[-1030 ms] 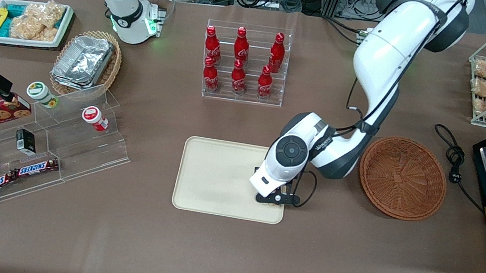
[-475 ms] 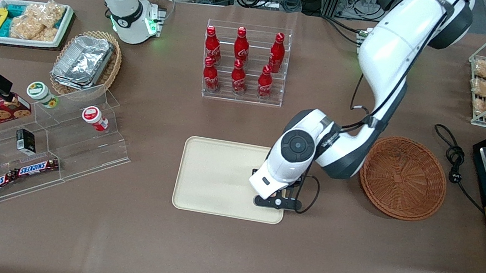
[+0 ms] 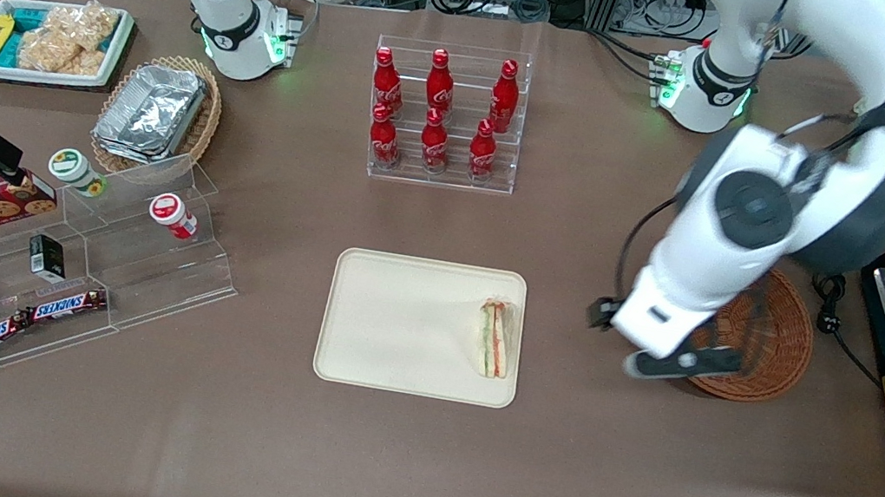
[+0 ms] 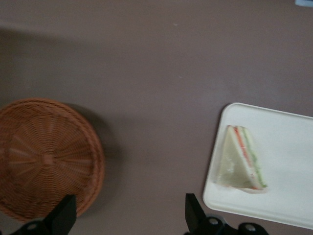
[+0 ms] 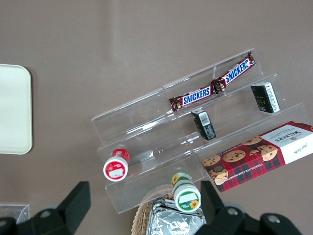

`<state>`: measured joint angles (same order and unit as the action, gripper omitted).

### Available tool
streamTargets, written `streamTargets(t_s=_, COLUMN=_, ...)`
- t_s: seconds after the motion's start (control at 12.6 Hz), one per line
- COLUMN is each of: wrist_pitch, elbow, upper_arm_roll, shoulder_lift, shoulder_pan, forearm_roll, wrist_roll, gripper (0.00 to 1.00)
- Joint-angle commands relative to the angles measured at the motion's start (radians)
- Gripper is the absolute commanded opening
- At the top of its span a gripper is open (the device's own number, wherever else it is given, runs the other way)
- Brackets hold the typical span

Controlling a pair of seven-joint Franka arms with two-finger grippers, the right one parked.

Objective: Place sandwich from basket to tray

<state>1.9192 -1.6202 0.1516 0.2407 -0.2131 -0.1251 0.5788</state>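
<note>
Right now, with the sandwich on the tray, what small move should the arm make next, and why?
Probably just keep lifting clear and come to rest. The sandwich already lies on the tray, the basket is empty, and the gripper hangs open above the table between basket and tray, holding nothing. Nothing seems left to carry.

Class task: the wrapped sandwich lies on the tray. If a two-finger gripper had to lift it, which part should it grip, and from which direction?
Probably from above: the sandwich stands on edge on the tray, cut side up, so close the fingers across its two bread faces. The gripper hangs open above the table, between basket and tray.
</note>
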Motion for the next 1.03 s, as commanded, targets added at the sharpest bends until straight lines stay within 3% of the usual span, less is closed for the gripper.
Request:
streamTargets(t_s=0.0, wrist_pitch=0.002, elbow=-0.171, upper_arm_roll=0.009, shoulder_lift=-0.185, shoulder_pan=0.107, forearm_roll=0.012, wrist_roll=-0.065, gripper=1.00)
streamTargets(t_s=0.16, wrist_pitch=-0.046, elbow=-0.136, upper_arm_roll=0.009, shoulder_lift=-0.193, shoulder_pan=0.190, forearm_roll=0.034, wrist_roll=-0.149, gripper=1.00)
streamTargets(t_s=0.4, wrist_pitch=-0.057, elbow=-0.086, upper_arm_roll=0.008, shoulder_lift=-0.167, shoulder_pan=0.303, forearm_roll=0.151, wrist_roll=-0.270, gripper=1.00)
streamTargets(t_s=0.55, wrist_pitch=-0.058, elbow=-0.026, upper_arm_roll=0.009, shoulder_lift=-0.103, shoulder_pan=0.354, forearm_roll=0.156, wrist_roll=-0.374, gripper=1.00)
streamTargets(t_s=0.95, wrist_pitch=-0.055, elbow=0.026, upper_arm_roll=0.034, shoulder_lift=-0.038, shoulder_pan=0.313, forearm_roll=0.171, wrist_roll=-0.199, gripper=1.00)
